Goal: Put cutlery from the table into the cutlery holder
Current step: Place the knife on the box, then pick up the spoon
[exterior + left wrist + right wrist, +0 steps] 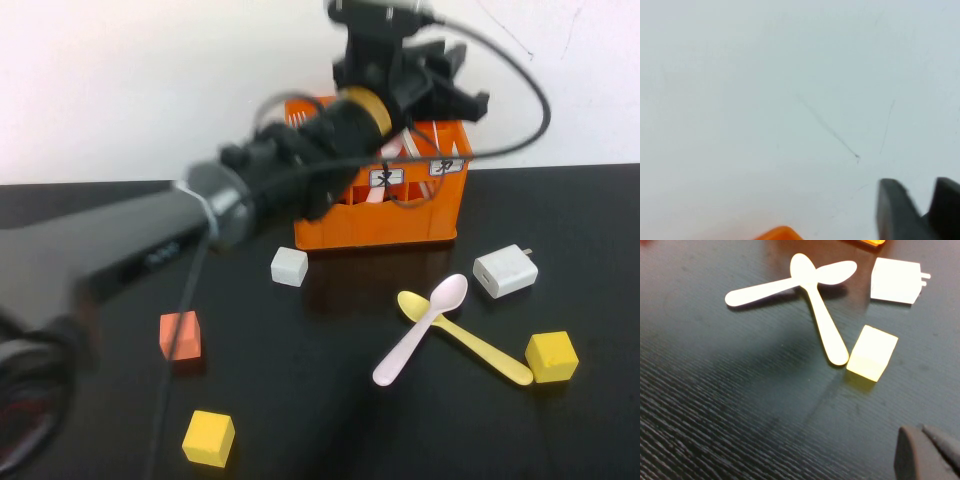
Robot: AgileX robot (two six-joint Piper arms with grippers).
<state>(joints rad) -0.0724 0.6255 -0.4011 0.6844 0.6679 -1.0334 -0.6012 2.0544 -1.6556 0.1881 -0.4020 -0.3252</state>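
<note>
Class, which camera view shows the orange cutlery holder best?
The high view: the cutlery holder shows its front and labels, the left gripper above it. Left wrist view catches an orange corner, right wrist view an edge sliver beyond the right gripper.

Orange cutlery holder (pixel 380 215) – white labels, black characters. Pale pink spoon (pixel 423 327) crossing yellow spoon (pixel 470 340) – glossy black table (pixel 330 420).

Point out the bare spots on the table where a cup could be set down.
Free: the table between yellow cube and pink spoon. Crowded: spoons, charger, holder. Left hand hangs above the holder; right hand hovers low over the table.
</note>
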